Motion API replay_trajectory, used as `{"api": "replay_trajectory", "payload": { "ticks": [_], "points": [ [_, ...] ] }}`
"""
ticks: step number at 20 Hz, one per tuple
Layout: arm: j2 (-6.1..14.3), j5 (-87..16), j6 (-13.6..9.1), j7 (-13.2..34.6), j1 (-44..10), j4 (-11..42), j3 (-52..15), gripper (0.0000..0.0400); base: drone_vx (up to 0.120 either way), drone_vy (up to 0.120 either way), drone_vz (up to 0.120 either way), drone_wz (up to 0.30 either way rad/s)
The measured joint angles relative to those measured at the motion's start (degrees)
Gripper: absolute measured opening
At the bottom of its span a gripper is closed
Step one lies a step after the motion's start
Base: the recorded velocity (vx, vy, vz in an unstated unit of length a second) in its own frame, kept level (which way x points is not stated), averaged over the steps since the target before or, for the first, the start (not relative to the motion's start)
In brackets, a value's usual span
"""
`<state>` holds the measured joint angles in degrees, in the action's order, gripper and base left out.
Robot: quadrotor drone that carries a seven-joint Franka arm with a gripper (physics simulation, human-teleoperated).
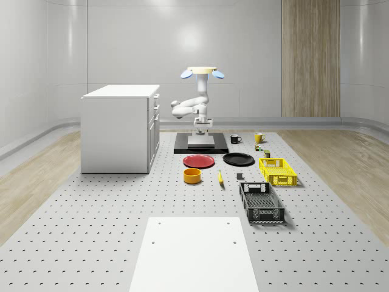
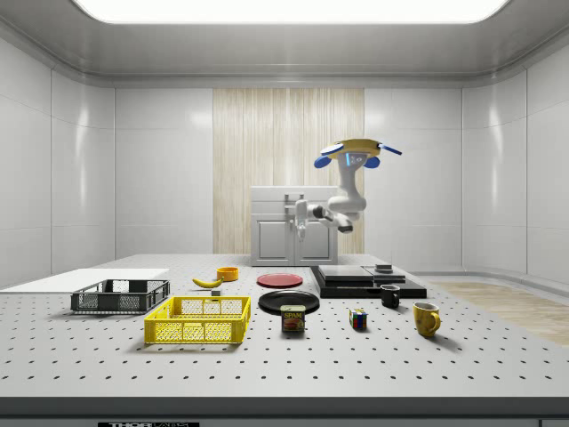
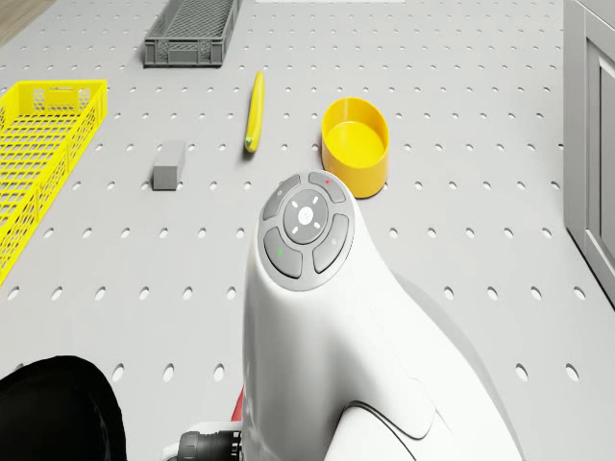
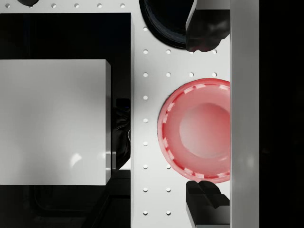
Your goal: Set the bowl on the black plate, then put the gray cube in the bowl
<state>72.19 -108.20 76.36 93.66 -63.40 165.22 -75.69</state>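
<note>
Nearest in the whole-scene view lies a white sheet (image 1: 193, 252) on the perforated table (image 1: 91, 225); beyond it, toward that view's right, stands a dark gray crate (image 1: 261, 202), and past that a yellow basket (image 1: 278, 171); to that view's left of the basket lies the small gray cube (image 1: 240, 177), apart from both; just to that view's left of the cube lies a banana (image 1: 220, 177); further left sits the yellow bowl (image 1: 192, 176), upright on the bare table and touching nothing else; behind the bowl lies a red plate (image 1: 199, 161), and beside it, to that view's right, the black plate (image 1: 239, 159), with nothing on it; farther back a black platform (image 1: 201, 146) carries a pale block, with a black mug (image 1: 235, 139) and a yellow mug (image 1: 259, 137) off to that view's right; a white cabinet (image 1: 120, 128) stands at that view's left.

The drone (image 1: 202, 72) hovers above the black platform, its arm folded down beneath it; the gripper (image 4: 205, 112) hangs pointing down over the table just beside the platform, its two dark fingers (image 4: 205, 195) spread wide apart with nothing between them, the red plate lying far below in the gap; the drone view looks past the arm to the bowl, banana and cube on the table.
</note>
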Motion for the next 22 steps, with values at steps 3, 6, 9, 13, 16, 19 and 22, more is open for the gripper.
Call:
{"api": "replay_trajectory", "payload": {
  "ticks": [3, 6, 9, 13, 16, 19, 22],
  "points": [
    [0.71, 0.34, 0.65, 0.19, -0.2, -0.04, -0.18, 0.04, 0.12, 0.0, -0.12, 0.0],
    [1.39, 0.67, 1.29, 0.37, -0.4, -0.09, -0.35, 0.04, 0.12, 0.0, -0.12, 0.0],
    [2.06, 0.99, 1.91, 0.54, -0.58, -0.13, -0.5, 0.04, 0.12, 0.0, -0.12, 0.0],
    [2.91, 1.39, 2.7, 0.75, -0.81, -0.18, -0.7, 0.04, 0.12, 0.0, -0.12, 0.0],
    [3.54, 1.68, 3.28, 0.9, -0.98, -0.21, -0.84, 0.04, 0.12, 0.0, -0.107, 0.0],
    [4.14, 1.95, 3.84, 1.04, -1.14, -0.25, -0.97, 0.04, 0.12, 0.0, 0.0, 0.0],
    [4.72, 2.22, 4.38, 1.18, -1.29, -0.28, -1.1, 0.04, 0.12, 0.0, 0.0, 0.0]
  ]
}}
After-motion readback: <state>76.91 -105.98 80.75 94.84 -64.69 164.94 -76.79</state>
